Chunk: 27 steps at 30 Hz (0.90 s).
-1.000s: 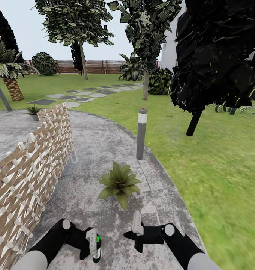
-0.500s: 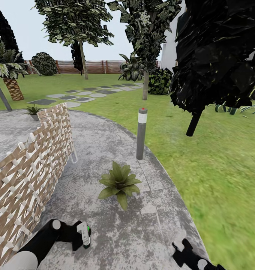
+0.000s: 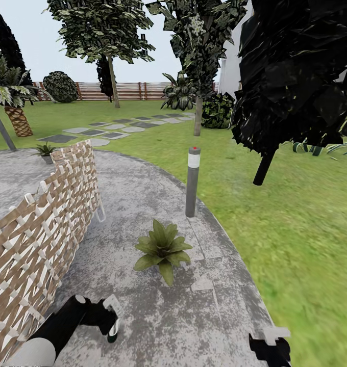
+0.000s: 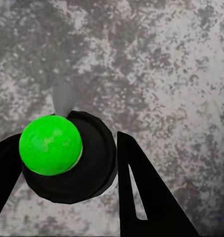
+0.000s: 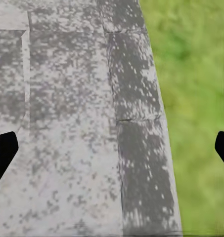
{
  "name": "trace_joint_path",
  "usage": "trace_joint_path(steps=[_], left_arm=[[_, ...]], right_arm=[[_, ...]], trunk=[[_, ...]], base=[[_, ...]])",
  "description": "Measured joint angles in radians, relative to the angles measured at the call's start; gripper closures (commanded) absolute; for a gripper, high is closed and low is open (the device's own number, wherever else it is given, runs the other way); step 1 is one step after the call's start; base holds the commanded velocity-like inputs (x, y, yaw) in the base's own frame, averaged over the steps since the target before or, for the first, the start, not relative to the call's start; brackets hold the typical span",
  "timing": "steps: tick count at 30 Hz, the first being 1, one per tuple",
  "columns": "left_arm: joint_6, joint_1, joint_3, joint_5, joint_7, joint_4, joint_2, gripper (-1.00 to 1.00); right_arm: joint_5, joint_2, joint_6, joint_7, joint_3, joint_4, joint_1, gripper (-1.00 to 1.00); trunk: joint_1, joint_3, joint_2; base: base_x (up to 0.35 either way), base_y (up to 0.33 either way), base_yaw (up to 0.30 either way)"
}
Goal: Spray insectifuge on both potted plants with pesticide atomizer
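My left gripper (image 3: 108, 318) is shut on the pesticide atomizer (image 3: 114, 330), low over the grey stone patio (image 3: 143, 204) of the garden. In the left wrist view the atomizer (image 4: 92, 173) is a black body with a bright green cap, squeezed between my black fingers (image 4: 141, 192). One potted plant (image 3: 162, 250), a rosette of broad green leaves, sits just ahead of both arms. The other potted plant (image 3: 44, 151) stands far back left, beyond the wicker chair. My right gripper (image 3: 269, 344) hangs at the lower right, and its wrist view shows the right gripper (image 5: 112, 150) open over the patio's edge.
A wicker chair (image 3: 41, 229) stands along the left side. A grey bollard (image 3: 193, 181) rises just behind the near plant, at the patio's rim. Lawn (image 3: 296, 244) spreads to the right, with a dark tree (image 3: 296, 76) on it. Stepping stones (image 3: 107, 130) lead toward a wooden fence (image 3: 127, 90).
My right arm has dropped from the middle to the lower right corner. My left arm has drawn back to the left with the atomizer, which now tilts. The camera has not moved.
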Motion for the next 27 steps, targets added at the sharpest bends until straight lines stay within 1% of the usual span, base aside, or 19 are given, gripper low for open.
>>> trace_joint_path(steps=[1, 2, 4, 6, 8, 9, 10, 12, 14, 16, 19, 24, 27], left_arm=[[0.055, -0.002, -0.001, 0.002, -0.002, -0.002, 0.000, 1.00], [0.090, -0.003, -0.002, 0.003, -0.003, -0.003, -0.001, 1.00], [0.129, -0.006, -0.002, 0.005, -0.005, -0.006, -0.002, 1.00], [0.150, -0.013, -0.004, 0.005, -0.013, -0.007, -0.004, 1.00], [0.172, -0.016, -0.007, -0.002, -0.026, -0.006, -0.020, 1.00], [0.212, -0.017, -0.008, -0.004, -0.030, -0.008, -0.031, 1.00], [0.247, -0.018, -0.009, -0.005, -0.031, -0.009, -0.036, 1.00], [0.352, -0.036, -0.009, -0.001, -0.032, -0.035, -0.038, 1.00], [0.408, -0.048, -0.009, -0.001, -0.032, -0.069, -0.039, 1.00], [0.441, -0.052, -0.009, -0.002, -0.032, -0.086, -0.042, 1.00], [0.461, -0.057, -0.008, 0.000, -0.031, -0.092, -0.043, 1.00], [0.475, -0.063, -0.008, 0.003, -0.031, -0.093, -0.045, 1.00], [0.495, -0.069, -0.008, 0.007, -0.031, -0.094, -0.038, 1.00]], right_arm=[[-0.006, 0.002, 0.000, -0.004, 0.001, 0.000, 0.002, -1.00], [-0.008, 0.003, 0.000, -0.006, 0.001, 0.000, 0.002, -1.00], [-0.012, 0.003, 0.000, -0.007, 0.000, 0.000, 0.002, -1.00], [-0.014, 0.006, 0.000, -0.008, -0.002, -0.002, 0.003, -1.00], [-0.015, 0.006, 0.000, -0.009, -0.003, -0.004, 0.003, -1.00], [-0.015, 0.005, 0.000, -0.010, -0.003, -0.004, 0.003, -1.00], [-0.016, 0.004, 0.000, -0.010, -0.003, -0.004, 0.003, -1.00], [-0.015, 0.001, 0.000, -0.010, -0.010, -0.003, 0.004, -1.00], [-0.014, 0.001, 0.000, -0.010, -0.013, -0.002, 0.005, -1.00], [-0.013, 0.002, 0.000, -0.011, -0.014, -0.002, 0.010, -1.00], [-0.013, 0.001, 0.000, -0.011, -0.015, -0.002, 0.014, -1.00], [-0.012, 0.000, 0.000, -0.011, -0.015, -0.001, 0.015, -1.00], [-0.012, 0.001, 0.000, -0.011, -0.014, -0.001, 0.015, -1.00]], trunk=[[0.000, 0.000, 0.000], [0.000, 0.000, 0.000], [0.000, 0.000, 0.000], [0.000, 0.000, 0.000], [0.000, 0.000, 0.000], [0.000, 0.000, 0.000], [0.000, 0.000, 0.000], [0.000, 0.000, 0.000], [-0.001, 0.000, 0.000], [-0.001, 0.000, 0.000], [-0.001, 0.000, 0.000], [0.000, 0.000, 0.000], [0.000, 0.000, 0.000]], base=[[0.000, 0.000, 0.000], [0.000, 0.000, 0.000], [0.000, 0.000, 0.000], [0.000, 0.000, 0.000], [0.003, 0.000, 0.000], [0.040, 0.000, 0.000], [0.133, 0.020, 0.000], [0.243, 0.050, 0.000], [0.305, 0.018, 0.000], [0.326, 0.006, 0.000], [0.324, -0.049, 0.000], [0.261, -0.214, 0.000], [0.247, -0.242, 0.000]])
